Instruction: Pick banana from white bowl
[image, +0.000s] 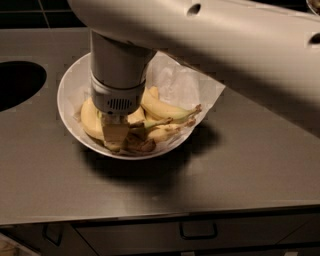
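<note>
The white bowl sits on the grey counter, lined with white paper and holding a bunch of bananas. The plump curved yellow banana lies at the bowl's left side. A longer slim banana with a dark stem lies to the right, with a greener-tinged one below it. My gripper hangs straight down from the thick grey wrist into the bowl, right beside the plump banana and over the brown stem ends. The wrist hides the middle of the bunch.
A dark round opening is cut into the counter at the left. The counter's front edge runs below the bowl, with drawer handles under it. My pale arm spans the top and right of the view.
</note>
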